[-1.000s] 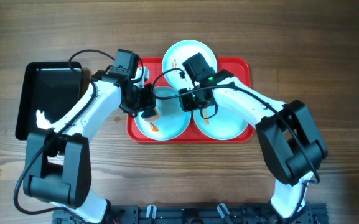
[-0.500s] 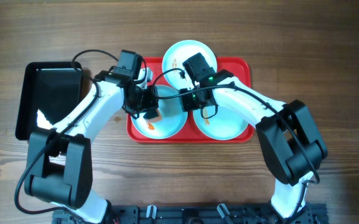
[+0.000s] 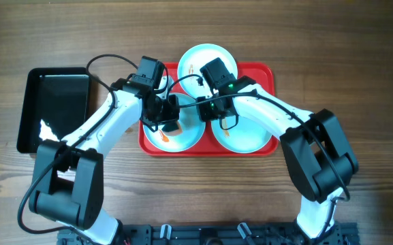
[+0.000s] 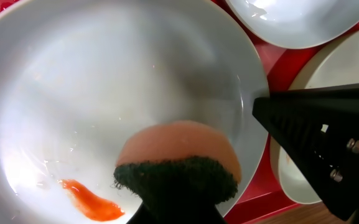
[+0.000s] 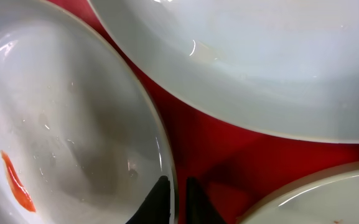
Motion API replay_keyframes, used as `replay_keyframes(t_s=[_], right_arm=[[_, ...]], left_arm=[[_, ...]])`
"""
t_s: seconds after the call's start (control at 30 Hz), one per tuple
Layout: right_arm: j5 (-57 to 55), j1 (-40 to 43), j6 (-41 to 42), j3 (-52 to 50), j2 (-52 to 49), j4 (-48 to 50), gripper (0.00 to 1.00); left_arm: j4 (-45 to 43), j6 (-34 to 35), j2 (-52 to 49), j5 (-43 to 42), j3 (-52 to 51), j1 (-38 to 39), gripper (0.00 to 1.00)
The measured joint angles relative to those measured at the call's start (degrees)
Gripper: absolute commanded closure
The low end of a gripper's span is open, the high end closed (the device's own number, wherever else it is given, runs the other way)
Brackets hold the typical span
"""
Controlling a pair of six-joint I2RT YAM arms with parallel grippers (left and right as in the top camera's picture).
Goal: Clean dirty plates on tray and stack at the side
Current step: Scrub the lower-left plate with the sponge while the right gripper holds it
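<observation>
While the smeared plate sits in the left-front part of the red tray, its orange smear lies just beside the sponge, not under it. The left gripper is clamped on that sponge, soft side down in the plate's bowl. The right gripper is pinched shut on the same plate's rim, on the side nearest the tray's middle.

The likeliest trouble is the plate slipping. The pinch takes only a thin edge, so a hard sideways scrub could lever the rim out of the fingers. The plate would then skate into the right-hand plate or the back plate, both close beside it on the tray. The two grippers also work near each other over one plate, so a wide stroke toward the tray's middle could knock the sponge hand against the holding fingers. A light pass might merely drag the smear across the glaze.

The left wrist view best shows the sponge's two layers and its gap to the smear. Only the right wrist view shows one finger inside the rim and one outside. The overhead view alone takes in all three plates, the black tray left of the red one, and the wooden table.
</observation>
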State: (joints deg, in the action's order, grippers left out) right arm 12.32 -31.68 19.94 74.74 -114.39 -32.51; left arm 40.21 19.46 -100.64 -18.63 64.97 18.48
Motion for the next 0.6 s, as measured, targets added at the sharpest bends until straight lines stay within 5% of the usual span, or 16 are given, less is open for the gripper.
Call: replay_keyframes(t_s=[0.6], right_arm=[[-1.0,0.1,4.3,0.0,-0.1,0.0,0.96]], left_arm=[[-3.5,1.1,-0.7,1.0,-3.0,0.0,0.96]])
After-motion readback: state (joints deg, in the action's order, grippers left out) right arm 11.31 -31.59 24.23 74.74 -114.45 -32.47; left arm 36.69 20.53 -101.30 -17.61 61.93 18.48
